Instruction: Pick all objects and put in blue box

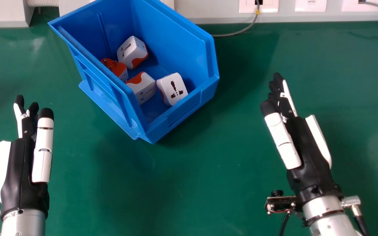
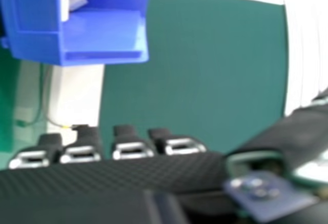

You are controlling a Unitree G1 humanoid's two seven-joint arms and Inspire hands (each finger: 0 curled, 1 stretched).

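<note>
In the head view the blue box (image 1: 110,95) stands at the upper centre-left, tilted at an angle on the green table. Inside it lie white and orange plug adapters: one at the back (image 1: 132,51), an orange-topped one (image 1: 115,68), one in the middle (image 1: 142,87) and one by the near right wall (image 1: 172,89). My left hand (image 1: 21,167) is left of the box and my right hand (image 1: 307,147) right of it, both apart from it, fingers straight. The right hand view shows the box (image 2: 102,34) and my right hand's fingers (image 2: 132,148).
Along the back edge of the green table (image 1: 189,183) runs a pale panel with sockets (image 1: 259,6). A grey cable (image 1: 238,32) trails from it onto the table behind the box. A small camera mount (image 1: 279,204) sits beside my right wrist.
</note>
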